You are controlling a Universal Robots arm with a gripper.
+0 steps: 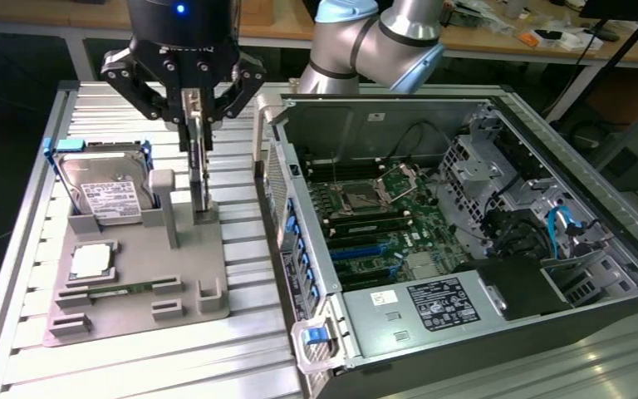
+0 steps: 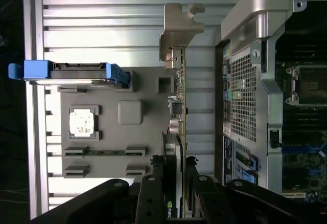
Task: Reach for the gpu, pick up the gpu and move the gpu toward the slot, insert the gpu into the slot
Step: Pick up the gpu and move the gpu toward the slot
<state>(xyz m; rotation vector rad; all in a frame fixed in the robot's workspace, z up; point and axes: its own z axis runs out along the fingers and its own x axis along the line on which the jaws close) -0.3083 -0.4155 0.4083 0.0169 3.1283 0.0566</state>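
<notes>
- Fingers pinched on the gpu, one on each flat face, gripping at the top end of the card. I judge this a firm hold rather than a loose bracket.
- Card hangs upright and edge-on below the grip, bracket end away from the wrist. That suits a straight push into a connector.
- Its lower end meets the upright holder of the grey fixture tray. I can't tell if it has lifted clear.
- The tray also carries the hard drive, propped on edge, and the processor chip, lying flat. Both are beside the card, not touching it.
- The tray sits on the ribbed worktop, just beside the open computer case.
- The slot is blue, on the motherboard inside the case, and empty. Insertion not done.
</notes>
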